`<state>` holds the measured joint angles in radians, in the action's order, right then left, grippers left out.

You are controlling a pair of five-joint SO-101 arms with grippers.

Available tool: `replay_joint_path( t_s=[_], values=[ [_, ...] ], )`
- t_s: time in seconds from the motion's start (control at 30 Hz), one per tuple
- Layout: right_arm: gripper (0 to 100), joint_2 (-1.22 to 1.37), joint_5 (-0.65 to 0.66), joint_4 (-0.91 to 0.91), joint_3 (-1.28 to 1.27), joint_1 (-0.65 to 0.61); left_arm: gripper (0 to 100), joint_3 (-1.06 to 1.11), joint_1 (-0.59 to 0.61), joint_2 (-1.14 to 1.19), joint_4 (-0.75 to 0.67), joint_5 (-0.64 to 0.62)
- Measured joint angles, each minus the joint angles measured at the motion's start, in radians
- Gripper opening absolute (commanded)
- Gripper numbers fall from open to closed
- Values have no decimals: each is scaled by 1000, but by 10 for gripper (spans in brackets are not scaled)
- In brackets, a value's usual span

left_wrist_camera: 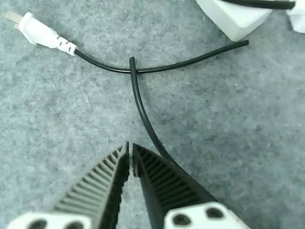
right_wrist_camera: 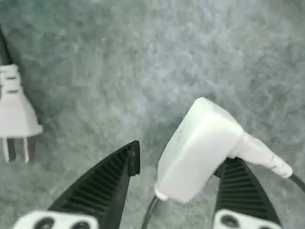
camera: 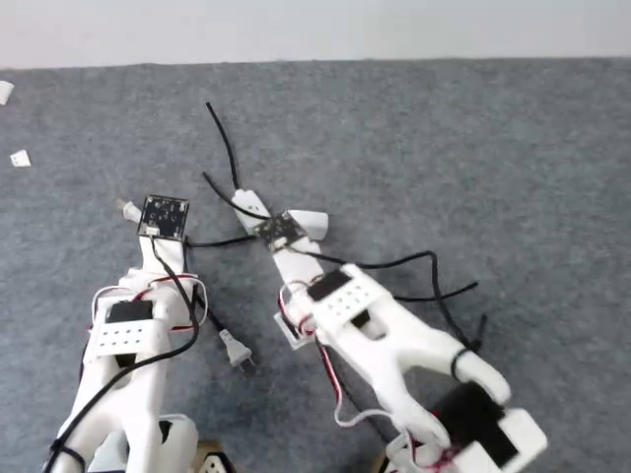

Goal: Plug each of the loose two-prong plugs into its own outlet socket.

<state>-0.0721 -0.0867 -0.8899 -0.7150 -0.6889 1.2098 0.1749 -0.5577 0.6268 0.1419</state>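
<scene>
Plug [right_wrist_camera: 16, 114] lies on the bench [right_wrist_camera: 143, 47] beside the right fingers [right_wrist_camera: 109, 181], which are spread around a white socket block [right_wrist_camera: 200, 148]. Left fingers [left_wrist_camera: 105, 181] are pressed together, empty; a second plug [left_wrist_camera: 40, 31] lies ahead. Likely light, hard and slick on a springy cord [left_wrist_camera: 143, 114]: pinch across the body.
</scene>
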Motion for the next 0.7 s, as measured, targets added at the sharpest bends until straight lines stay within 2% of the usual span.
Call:
replay_joint_path(
  t_s=[0.1,0.27,0.5,0.7],
  values=[
    [205,92,0,-77,98,28,15,0,0,0,0,0],
    [0,173,0,-127,184,87,15,0,0,0,0,0],
    [8,170,0,-166,195,186,15,0,0,0,-8,0],
    [8,21,64,-285,196,390,15,0,0,0,-35,2]
  ],
)
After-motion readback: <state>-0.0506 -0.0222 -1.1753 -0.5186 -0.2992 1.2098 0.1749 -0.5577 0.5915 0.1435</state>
